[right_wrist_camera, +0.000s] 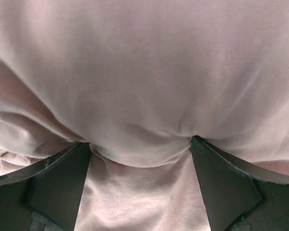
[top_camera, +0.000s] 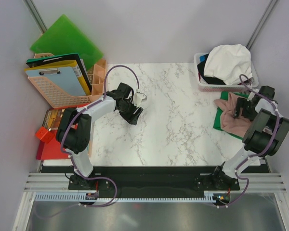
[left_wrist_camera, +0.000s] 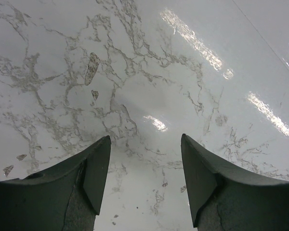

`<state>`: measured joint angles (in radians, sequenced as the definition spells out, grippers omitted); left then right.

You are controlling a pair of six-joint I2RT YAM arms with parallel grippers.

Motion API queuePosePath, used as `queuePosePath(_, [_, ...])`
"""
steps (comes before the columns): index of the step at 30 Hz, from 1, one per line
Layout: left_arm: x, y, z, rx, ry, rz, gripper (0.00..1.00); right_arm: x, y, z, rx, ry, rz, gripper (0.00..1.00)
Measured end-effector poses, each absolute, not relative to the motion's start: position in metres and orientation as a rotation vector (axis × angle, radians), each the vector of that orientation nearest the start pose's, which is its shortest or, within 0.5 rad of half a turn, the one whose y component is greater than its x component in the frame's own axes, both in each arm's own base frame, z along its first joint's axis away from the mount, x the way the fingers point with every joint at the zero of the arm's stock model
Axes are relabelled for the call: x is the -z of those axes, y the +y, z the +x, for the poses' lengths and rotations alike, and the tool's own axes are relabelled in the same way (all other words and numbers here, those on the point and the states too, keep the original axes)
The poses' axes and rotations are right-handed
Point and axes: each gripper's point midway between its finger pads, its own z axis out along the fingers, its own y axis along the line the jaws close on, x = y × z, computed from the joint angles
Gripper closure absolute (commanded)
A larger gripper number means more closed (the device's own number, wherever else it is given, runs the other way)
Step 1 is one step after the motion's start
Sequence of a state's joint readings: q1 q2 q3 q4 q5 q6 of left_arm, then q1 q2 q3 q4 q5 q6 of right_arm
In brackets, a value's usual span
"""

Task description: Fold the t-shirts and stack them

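A dusty pink t-shirt point(top_camera: 229, 121) lies crumpled on a green t-shirt point(top_camera: 217, 125) at the table's right edge. My right gripper point(top_camera: 239, 109) is down on the pink t-shirt point(right_wrist_camera: 144, 72); in the right wrist view its jaws stand wide, and my right gripper point(right_wrist_camera: 140, 142) is open with a fold of pink cloth bulging between the tips. My left gripper point(top_camera: 134, 114) hovers over the bare marble table point(top_camera: 183, 120) left of centre. In the left wrist view my left gripper point(left_wrist_camera: 145, 137) is open with nothing in it. A white t-shirt point(top_camera: 229, 60) tops darker ones in a basket.
The white basket point(top_camera: 201, 85) stands at the back right corner. At the back left a pink crate point(top_camera: 62, 94) holds clipboards and folders, with a green board point(top_camera: 67, 38) leaning behind it. Red items point(top_camera: 45, 137) lie at the table's left edge.
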<state>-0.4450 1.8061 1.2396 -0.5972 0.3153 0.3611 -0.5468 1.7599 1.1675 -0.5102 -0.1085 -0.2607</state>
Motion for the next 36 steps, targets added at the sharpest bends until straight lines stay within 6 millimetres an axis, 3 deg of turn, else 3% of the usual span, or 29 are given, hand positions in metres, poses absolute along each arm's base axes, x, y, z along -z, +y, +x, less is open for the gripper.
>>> queuePosePath(4, [-0.049, -0.201, 0.327, 0.455, 2.462, 1.146, 0.33, -0.042, -0.225, 0.344, 0.128, 2.636, 0.375, 0.1])
queuePosePath(9, [-0.049, -0.201, 0.327, 0.454, 2.463, 1.147, 0.33, -0.04, -0.224, 0.352, 0.117, 2.676, 0.306, 0.14])
queuePosePath(14, [-0.05, -0.201, 0.328, 0.452, 2.461, 1.146, 0.33, -0.044, -0.207, 0.358, 0.258, 2.663, 0.148, 0.13])
queuePosePath(20, [-0.05, -0.201, 0.328, 0.45, 2.462, 1.146, 0.33, -0.049, -0.154, 0.358, 0.31, 2.613, -0.073, 0.13])
queuePosePath(23, [-0.05, -0.201, 0.328, 0.45, 2.463, 1.147, 0.33, -0.049, -0.138, 0.357, 0.292, 2.61, -0.131, 0.13])
queuePosePath(30, [-0.049, -0.201, 0.327, 0.45, 2.464, 1.147, 0.33, -0.048, -0.141, 0.366, 0.284, 2.66, -0.166, 0.12])
queuePosePath(36, [-0.049, -0.2, 0.327, 0.449, 2.465, 1.147, 0.33, -0.049, -0.147, 0.391, 0.266, 2.698, -0.179, 0.13])
